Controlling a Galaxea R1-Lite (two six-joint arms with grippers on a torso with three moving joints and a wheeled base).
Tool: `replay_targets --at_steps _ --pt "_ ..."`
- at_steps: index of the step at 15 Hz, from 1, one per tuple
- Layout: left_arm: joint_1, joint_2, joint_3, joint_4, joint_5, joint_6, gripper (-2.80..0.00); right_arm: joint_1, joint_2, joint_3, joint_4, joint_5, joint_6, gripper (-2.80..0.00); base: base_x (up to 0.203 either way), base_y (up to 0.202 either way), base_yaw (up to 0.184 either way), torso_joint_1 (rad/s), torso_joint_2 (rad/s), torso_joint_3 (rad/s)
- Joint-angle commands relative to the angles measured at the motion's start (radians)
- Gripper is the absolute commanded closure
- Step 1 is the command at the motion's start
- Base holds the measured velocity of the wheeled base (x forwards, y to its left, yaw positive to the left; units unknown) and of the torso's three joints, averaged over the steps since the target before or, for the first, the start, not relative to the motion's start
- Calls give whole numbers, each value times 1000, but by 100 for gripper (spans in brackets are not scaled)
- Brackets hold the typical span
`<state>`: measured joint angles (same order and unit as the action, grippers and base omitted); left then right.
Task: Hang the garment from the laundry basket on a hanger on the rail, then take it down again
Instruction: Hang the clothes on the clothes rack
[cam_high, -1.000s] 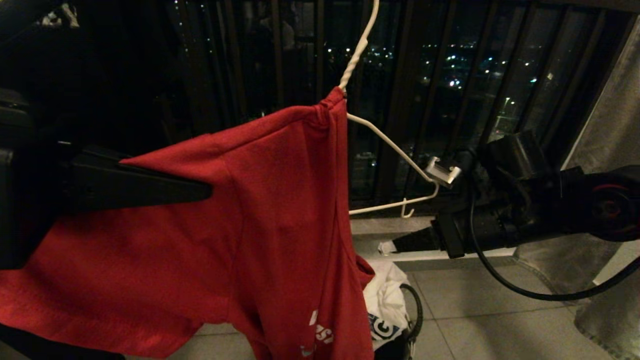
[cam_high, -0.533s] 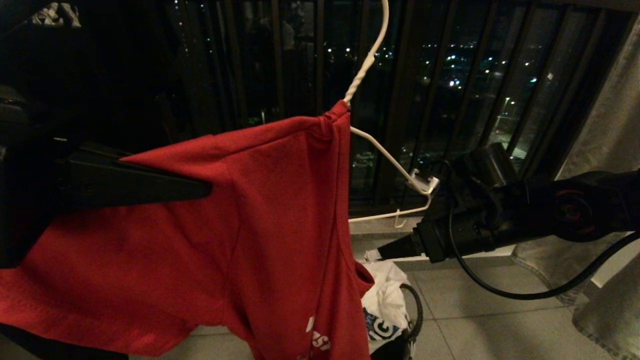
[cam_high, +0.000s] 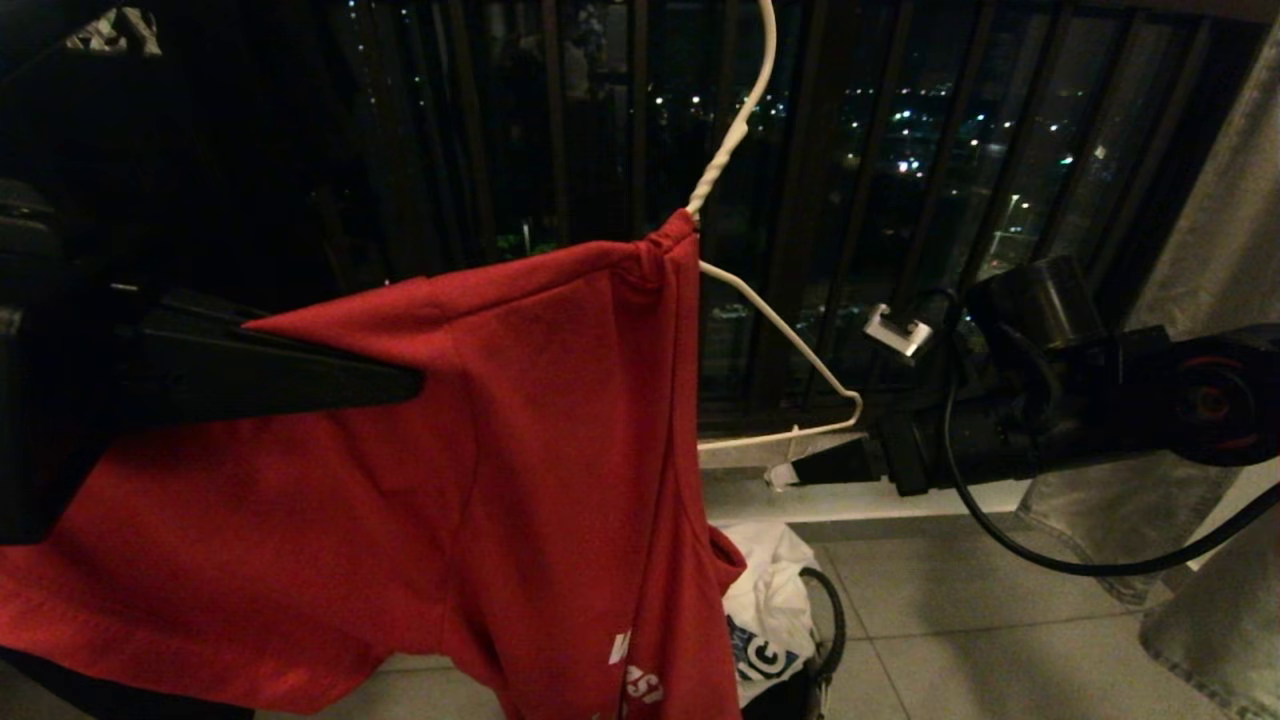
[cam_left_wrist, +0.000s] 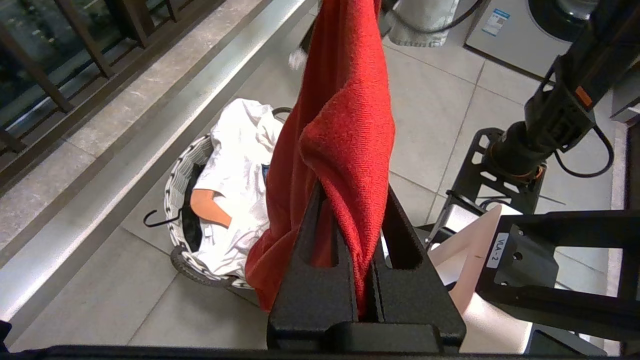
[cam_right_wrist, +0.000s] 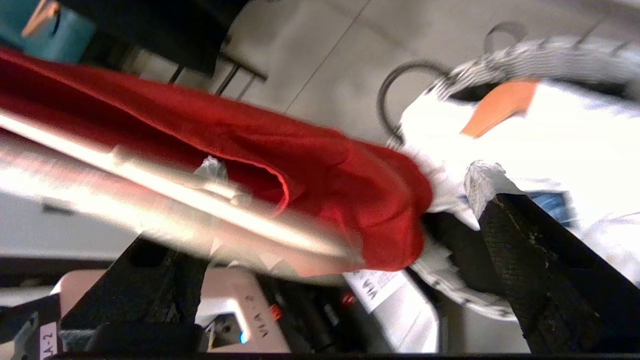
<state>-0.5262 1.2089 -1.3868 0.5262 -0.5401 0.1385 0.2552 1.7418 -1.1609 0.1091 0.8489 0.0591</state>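
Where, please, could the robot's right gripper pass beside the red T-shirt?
Open air lies between the red T-shirt and the open right gripper, around the thin white wire hanger's bare arm. It is crowded below, where the round woven laundry basket sits stuffed with white cloth.

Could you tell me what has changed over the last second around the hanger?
The right end effector opened and let go of the hanger's bare end, which had dipped and swung slightly. The left end effector stays shut on the red T-shirt, still half on the hanger.
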Motion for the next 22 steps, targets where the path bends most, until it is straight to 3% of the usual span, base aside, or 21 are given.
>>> replay_targets --at_steps 1,7,14,22 --pt "0 -5 -2 3 0 1 0 -16 -27 -2 1 5 -1 -280 0 0 0 0 0 0" --pt "2 -22 -33 3 6 1 0 -23 37 -24 6 15 18 -280 0 0 0 0 0 0" --pt "2 -42 -29 3 0 3 0 3 47 -45 10 70 117 -280 0 0 0 0 0 0" --pt "3 -63 -31 -3 8 3 0 30 55 -34 14 89 122 -280 0 0 0 0 0 0"
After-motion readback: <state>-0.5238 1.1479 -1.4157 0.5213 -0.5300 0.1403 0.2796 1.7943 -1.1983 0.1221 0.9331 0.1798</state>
